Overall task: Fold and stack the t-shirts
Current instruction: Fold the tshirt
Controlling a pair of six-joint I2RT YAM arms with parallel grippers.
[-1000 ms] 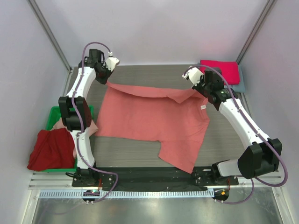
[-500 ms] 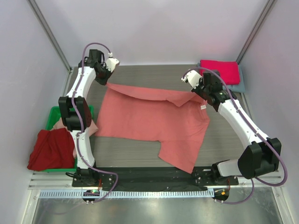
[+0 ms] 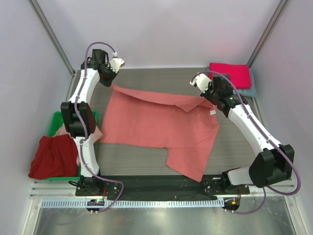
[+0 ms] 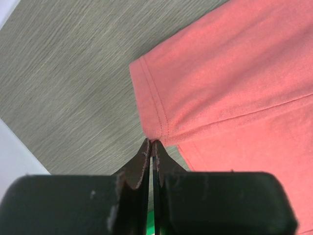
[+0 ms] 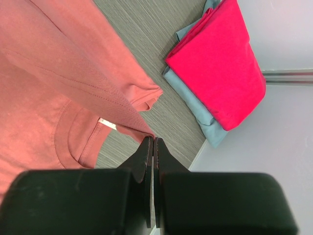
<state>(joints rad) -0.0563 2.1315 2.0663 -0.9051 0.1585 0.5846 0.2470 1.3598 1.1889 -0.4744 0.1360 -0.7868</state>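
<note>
Salmon-coral t-shirt (image 3: 156, 125) lies spread mid-frame on the desk (image 3: 137, 159), far edge lifted: left fingers (image 4: 139, 169) clamp its bottom hem at upper left, right fingers (image 5: 145, 159) clamp its shoulder at upper right, near the folded magenta t-shirt (image 3: 232, 74).

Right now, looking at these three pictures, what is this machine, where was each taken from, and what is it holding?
These are two robot arms bolted to a table. The wide picture looks down from above; the other two come from wrist cameras. A salmon t-shirt lies spread out. The left gripper and right gripper each pinch its far edge, holding it up. A folded magenta t-shirt sits on a grey-blue t-shirt far right; a dark red t-shirt drapes over a green bin.
</note>
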